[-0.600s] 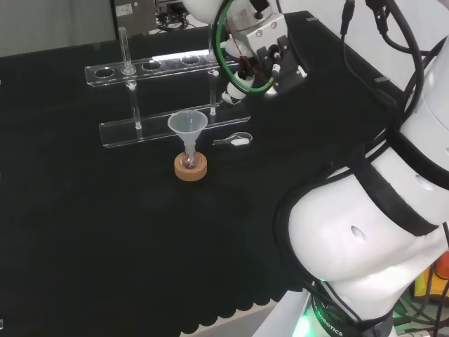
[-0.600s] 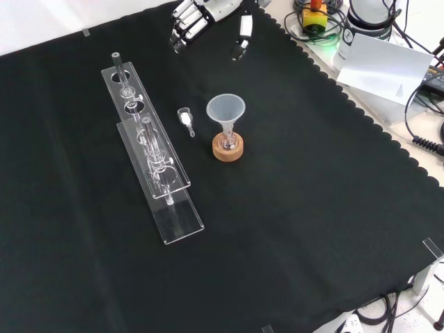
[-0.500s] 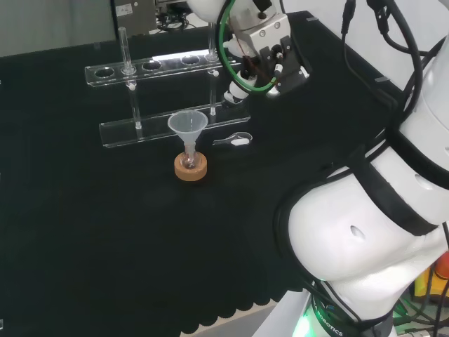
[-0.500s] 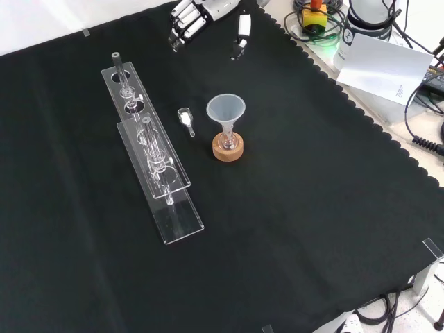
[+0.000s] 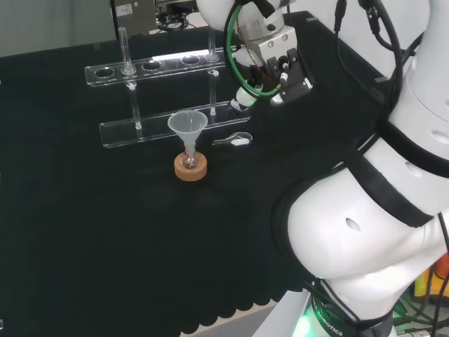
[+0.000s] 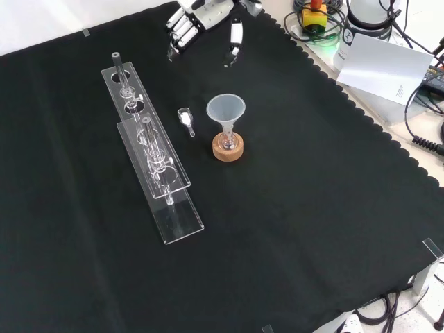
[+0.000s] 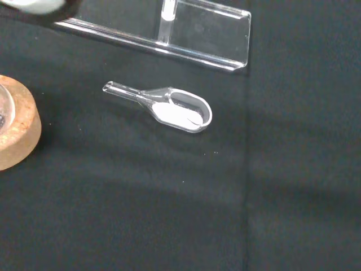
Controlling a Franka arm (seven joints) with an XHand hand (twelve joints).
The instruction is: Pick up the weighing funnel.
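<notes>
Currently hand point(image 6: 187, 19) relaxed, empty; weighing funnel point(image 6: 186, 119) on cloth point(image 6: 312, 222) well apart, lower in front view.

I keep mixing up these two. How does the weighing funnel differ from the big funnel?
The funnel stands upright, stem in a small flask on a cork ring; the weighing funnel lies flat on the cloth. The funnel is a round-mouthed cone; the weighing funnel is a scoop with a short stem. The funnel is larger than the weighing funnel. The funnel is cloudy white; the weighing funnel is clear.
</notes>
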